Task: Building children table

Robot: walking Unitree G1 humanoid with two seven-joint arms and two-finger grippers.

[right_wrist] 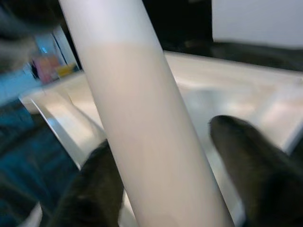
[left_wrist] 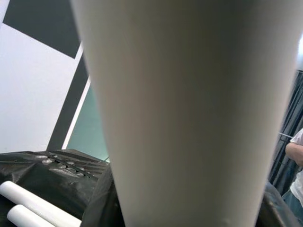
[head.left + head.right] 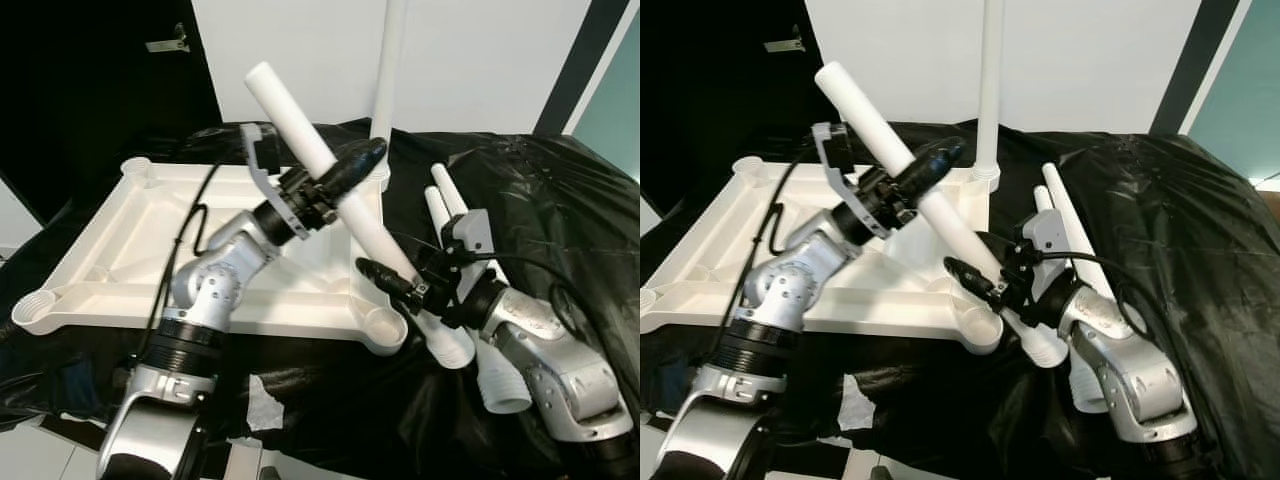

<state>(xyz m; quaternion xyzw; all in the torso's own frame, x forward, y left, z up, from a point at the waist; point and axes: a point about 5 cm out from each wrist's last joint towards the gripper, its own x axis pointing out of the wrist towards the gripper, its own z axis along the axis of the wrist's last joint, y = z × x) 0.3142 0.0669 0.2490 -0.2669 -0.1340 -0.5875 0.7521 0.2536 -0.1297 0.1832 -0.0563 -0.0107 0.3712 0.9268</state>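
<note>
1. I have 1 white leg (image 3: 330, 175) held slanted above the tabletop (image 3: 150, 235), its threaded end low near the tabletop's near right corner socket (image 3: 385, 328).
2. The left end effector (image 3: 345, 172) is clamped on the leg's upper part.
3. The right end effector (image 3: 392, 278) sits at the leg's lower part, a finger on either side; I cannot tell whether it grips.
4. The white tabletop lies upside down on black sheeting (image 3: 560, 200), with 1 leg (image 3: 388, 80) standing upright at its far right corner.
5. 2 spare legs (image 3: 445, 205) lie on the sheeting just right of the tabletop.
</note>
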